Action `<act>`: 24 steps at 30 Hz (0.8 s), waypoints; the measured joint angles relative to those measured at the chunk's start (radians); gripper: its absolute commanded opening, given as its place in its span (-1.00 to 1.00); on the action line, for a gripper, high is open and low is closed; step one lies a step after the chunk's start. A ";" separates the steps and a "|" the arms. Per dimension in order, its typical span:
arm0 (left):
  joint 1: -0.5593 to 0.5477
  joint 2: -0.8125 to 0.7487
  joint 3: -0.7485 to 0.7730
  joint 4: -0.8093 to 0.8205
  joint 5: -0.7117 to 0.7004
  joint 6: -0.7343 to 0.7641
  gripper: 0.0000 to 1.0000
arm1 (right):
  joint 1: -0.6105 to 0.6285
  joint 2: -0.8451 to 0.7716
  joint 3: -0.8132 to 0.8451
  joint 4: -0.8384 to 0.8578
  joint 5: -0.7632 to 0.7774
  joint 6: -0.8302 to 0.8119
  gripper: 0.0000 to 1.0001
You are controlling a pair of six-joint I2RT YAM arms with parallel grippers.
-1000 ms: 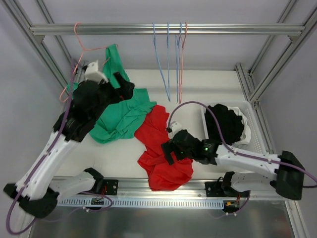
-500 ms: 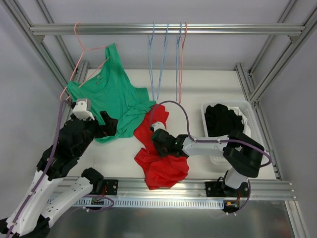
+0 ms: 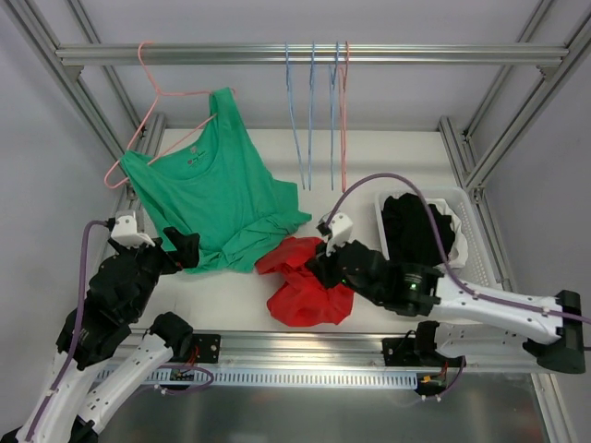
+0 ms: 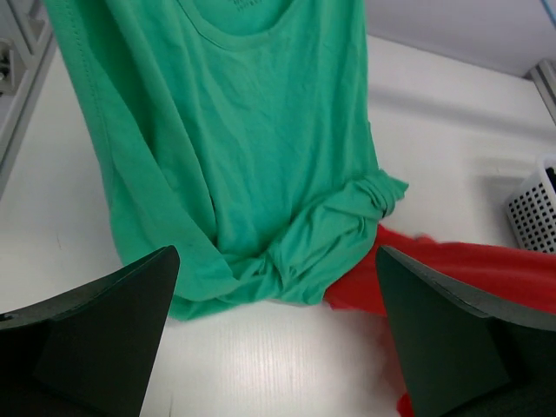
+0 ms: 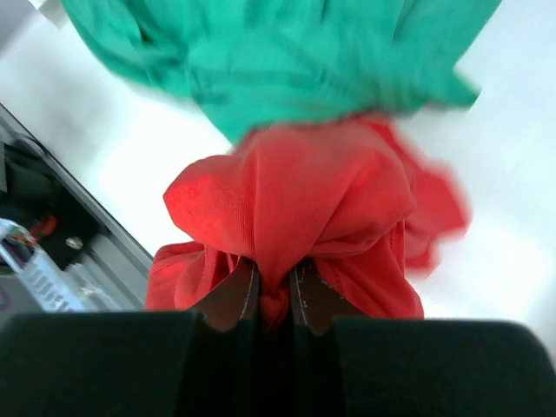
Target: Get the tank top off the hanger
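The green tank top hangs from the pink hanger on the rail at the back left, with its hem bunched on the table. My left gripper is open and empty, just short of the hem. My right gripper is shut on a fold of a red garment, which bulges over the fingers. The red cloth lies just below the green hem and touches it.
Several empty blue and pink hangers hang at the middle of the rail. A white basket holding black clothes stands at the right. Frame posts rise at both sides.
My right gripper has shut on the red garment and lifted it into a bunch. My left arm has pulled back from the tank top, which now hangs spread out.
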 measured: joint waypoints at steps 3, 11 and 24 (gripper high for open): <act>0.000 -0.029 0.000 -0.005 -0.036 -0.010 0.97 | -0.001 -0.092 0.070 -0.069 0.021 -0.026 -0.99; 0.000 -0.035 -0.001 -0.016 -0.085 -0.027 0.97 | 0.001 -0.210 0.301 -0.287 -0.027 -0.132 -0.99; 0.000 -0.056 -0.001 -0.016 -0.105 -0.031 0.97 | 0.005 -0.249 0.730 -0.712 0.329 -0.233 -0.99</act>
